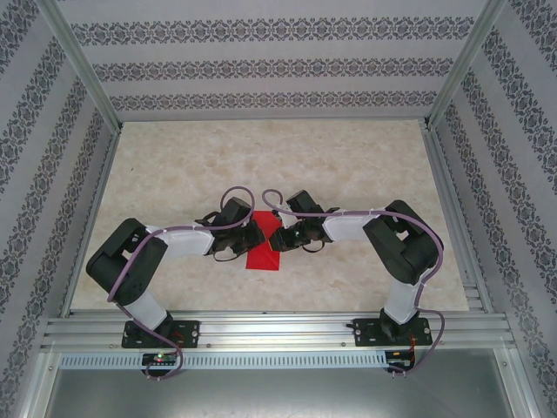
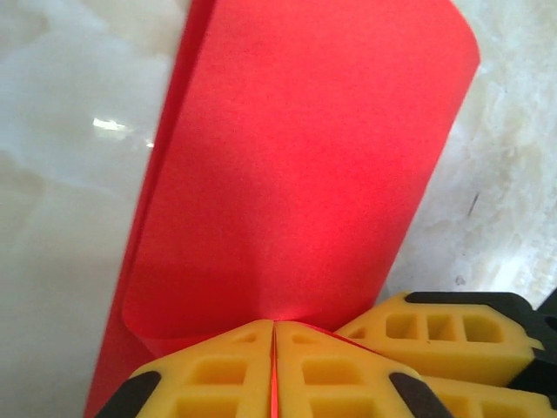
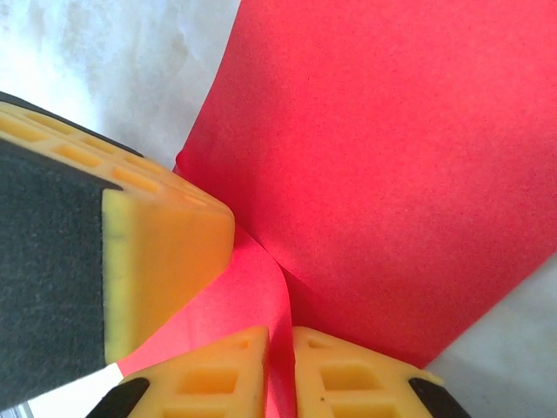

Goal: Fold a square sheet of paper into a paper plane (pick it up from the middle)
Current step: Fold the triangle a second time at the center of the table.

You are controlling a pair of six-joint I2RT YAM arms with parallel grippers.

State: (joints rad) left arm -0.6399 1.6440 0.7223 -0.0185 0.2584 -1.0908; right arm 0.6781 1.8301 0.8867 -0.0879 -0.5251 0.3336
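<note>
The red sheet (image 1: 264, 254) lies near the middle of the table (image 1: 348, 165), just ahead of the two arm bases, and is pinched from both sides at once. Seen from the left wrist, it rises away from the fingers as a bowed panel, a second layer showing along its left edge and a soft curve, not a sharp crease, near the pinch. The left gripper (image 2: 273, 326) is closed to a hairline, with the paper's red edge caught between its yellow pads. The right gripper (image 3: 280, 335) is likewise closed on the sheet, a thin ridge of paper running down into the slit between its pads. The two sets of fingers sit just beside each other, and one of the left gripper's fingers (image 3: 157, 252) looms close in the right wrist view. The risks from here look plain. With both grips so near together, any pull apart could tear the thin paper or drag it from one pinch. A push together could buckle it into a stray wrinkle where no fold is wanted. The crowded fingers could also knock each other, throwing the fold line off-centre and leaving the plane lopsided.
</note>
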